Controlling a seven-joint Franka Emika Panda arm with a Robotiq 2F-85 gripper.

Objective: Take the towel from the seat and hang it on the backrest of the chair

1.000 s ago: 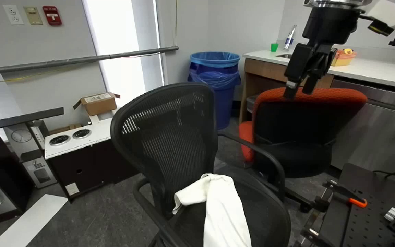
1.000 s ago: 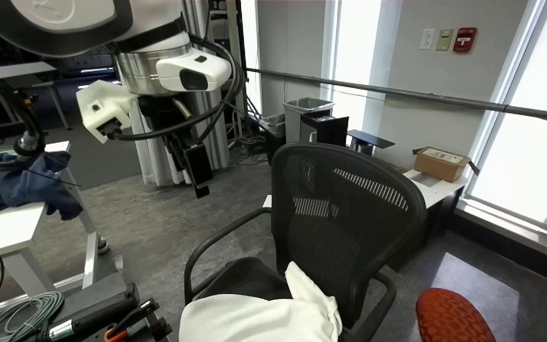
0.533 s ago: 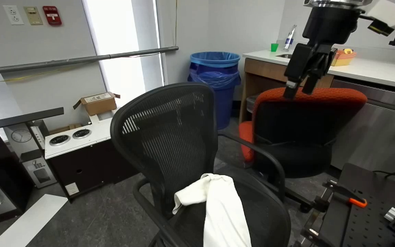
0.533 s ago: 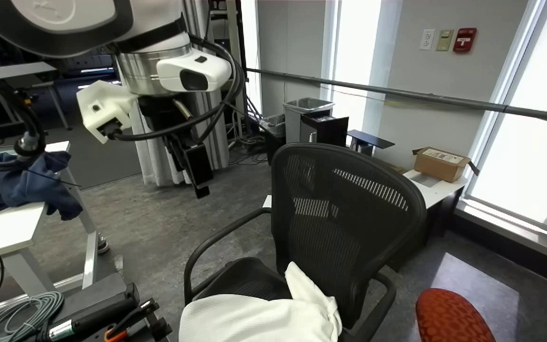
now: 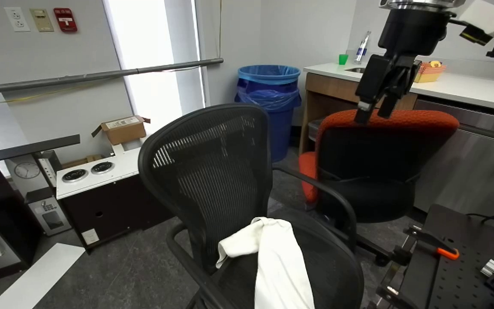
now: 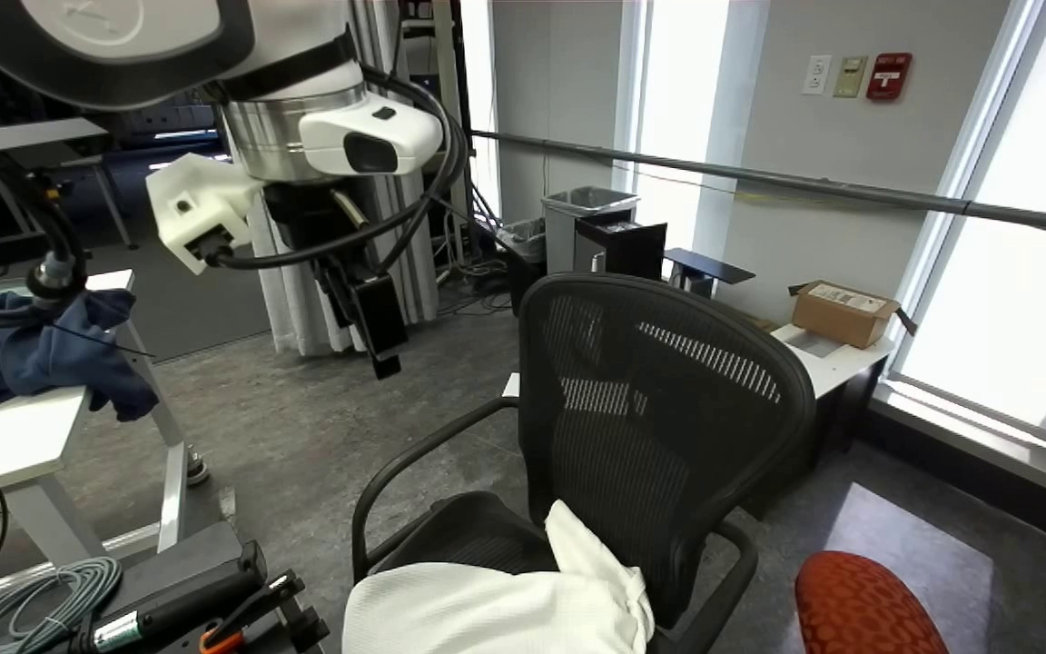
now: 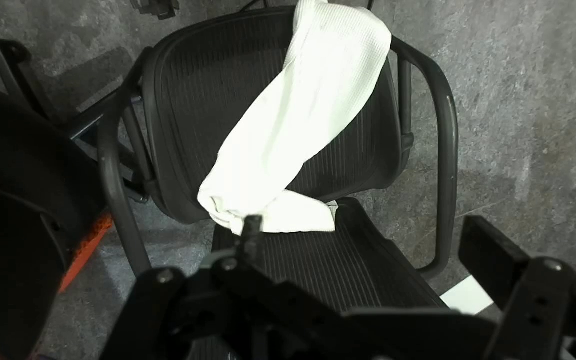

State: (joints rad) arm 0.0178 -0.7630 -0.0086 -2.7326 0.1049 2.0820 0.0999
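Currently, the end effector [image 5: 374,113] hangs with 2 fingers [image 7: 492,255] spread, holding nothing, well apart from the towel [image 5: 279,266], which lies crumpled on the seat [image 5: 330,266] near the backrest [image 5: 219,176]; pinching only a shallow fold could let it slip mid-lift

In an exterior view, a tall round blue plastic bin [image 5: 279,122] stands on mottled dark-grey floor [image 5: 116,266] near pale grey walls [image 5: 311,30]. Left of it glows a white window [image 5: 144,38]; right of it are a white-topped wooden counter [image 5: 483,89] and an orange-red-and-black upholstered chair [image 5: 380,156].
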